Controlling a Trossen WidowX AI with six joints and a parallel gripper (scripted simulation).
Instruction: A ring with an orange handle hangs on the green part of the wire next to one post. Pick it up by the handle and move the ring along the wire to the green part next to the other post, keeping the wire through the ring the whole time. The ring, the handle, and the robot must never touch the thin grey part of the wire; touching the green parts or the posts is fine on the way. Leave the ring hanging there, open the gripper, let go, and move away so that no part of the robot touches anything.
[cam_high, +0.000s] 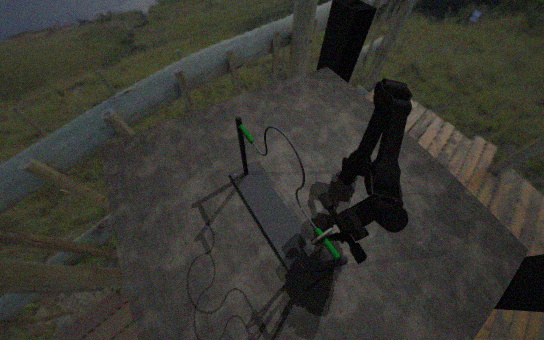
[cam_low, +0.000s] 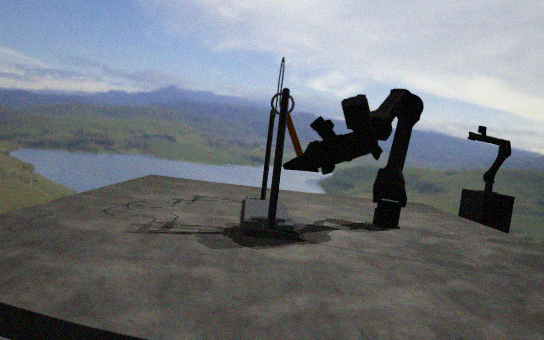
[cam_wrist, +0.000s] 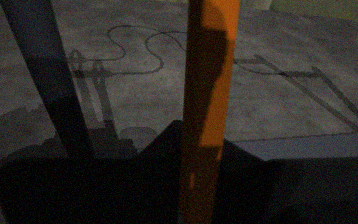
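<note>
The ring (cam_high: 328, 231) (cam_low: 293, 105) is around the wire at the green part (cam_high: 330, 247) next to the near post (cam_high: 343, 260) (cam_low: 278, 165), close to that part's inner end. Whether it touches the green is too small to tell. Its orange handle (cam_low: 294, 132) (cam_wrist: 210, 100) slants down toward the arm. My gripper (cam_high: 324, 221) (cam_low: 300, 162) (cam_wrist: 183, 129) is shut on the handle's lower part, below the ring. The thin grey wire (cam_high: 302, 170) bends away to the far green part (cam_high: 246, 133) at the far post (cam_high: 241, 150). The top view hides the handle behind the gripper.
The grey base plate (cam_high: 270, 205) (cam_wrist: 305, 146) lies under the wire between the posts. A dark bar (cam_wrist: 42, 75), probably a post, crosses the left of the wrist view. Shadows of the wire and arm lie on the table top (cam_high: 425, 280). A second arm (cam_low: 495, 162) stands far off.
</note>
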